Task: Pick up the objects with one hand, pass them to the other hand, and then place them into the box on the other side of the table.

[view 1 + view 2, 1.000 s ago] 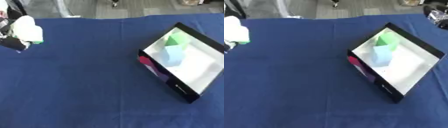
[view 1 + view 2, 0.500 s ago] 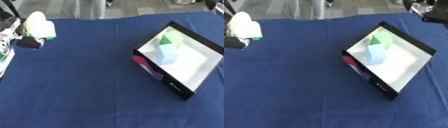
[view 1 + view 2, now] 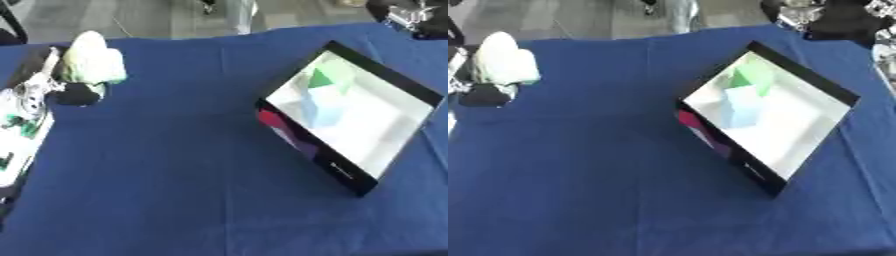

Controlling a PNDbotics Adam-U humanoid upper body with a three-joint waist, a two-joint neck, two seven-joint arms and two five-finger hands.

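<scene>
Blue cloth covers the bench (image 3: 192,190). Two blocks — green and pale blue — already lie in the box (image 3: 385,145). A pale, rounded object (image 3: 92,62) sits in the left hand (image 3: 70,90), fingers apparently curled round it (handover and placing remain); right hand's (image 3: 833,20) fingers unclear.

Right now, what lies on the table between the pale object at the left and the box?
Only bare blue cloth lies between the pale object and the box, as both eye views show.
</scene>
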